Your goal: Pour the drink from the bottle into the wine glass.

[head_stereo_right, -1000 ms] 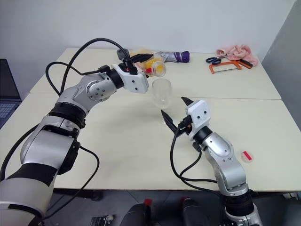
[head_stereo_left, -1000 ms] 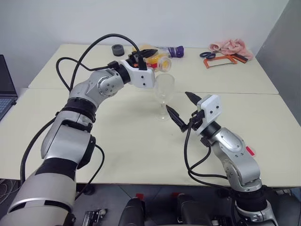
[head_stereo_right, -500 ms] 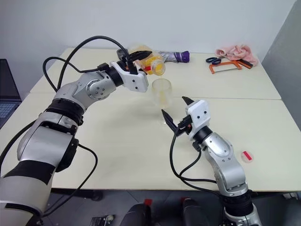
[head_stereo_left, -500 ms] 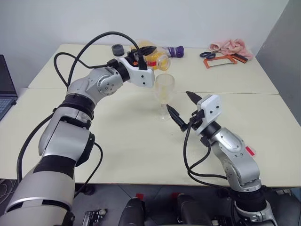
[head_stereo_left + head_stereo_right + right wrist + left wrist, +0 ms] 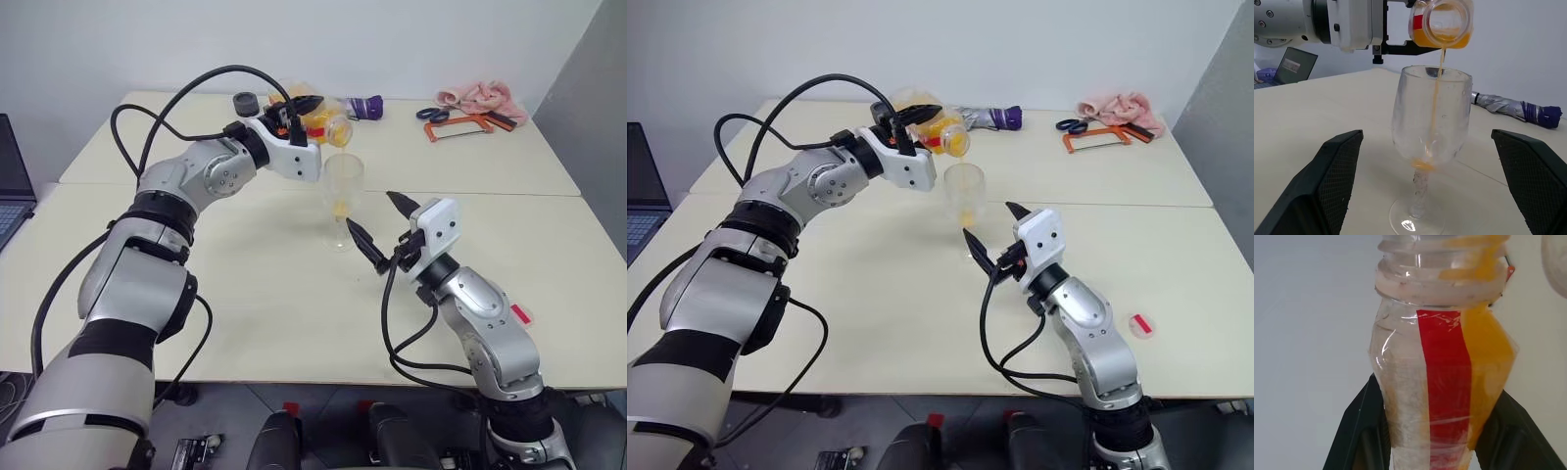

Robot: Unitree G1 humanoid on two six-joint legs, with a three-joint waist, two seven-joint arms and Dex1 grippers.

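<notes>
The left pincer (image 5: 299, 110) is clamping shut around the body of the bottle (image 5: 939, 132), its two black fingers (image 5: 1356, 423) pressing the clear plastic on either side of the red label strip. The bottle is lying tipped nearly level in that grip, its open mouth pointing away from the pincer and hanging just above the rim of the wine glass (image 5: 1430, 128). The drink (image 5: 1438, 83) is running out of the mouth in a thin orange stream, falling through the bowl and gathering as a small pool at the bottom, above the stem. More of the orange liquid is sitting along the lower side of the tilted bottle.

The wine glass is standing upright on the pale surface (image 5: 245, 294), just below and beyond the left pincer's tips. The right pincer (image 5: 377, 227) is hovering near the glass on its other side, with its fingers spread wide apart and gripping nothing; the glass is standing ahead of it, between the lines of the two fingers but apart from both.

Well beyond the left pincer, toward the far edge of the surface, a folded grey-and-purple umbrella (image 5: 988, 117) is lying. Off to the right pincer's far side, scissors (image 5: 1074, 124), an orange-framed saw (image 5: 1101, 139) and a pink cloth (image 5: 1122, 106) are lying together.
</notes>
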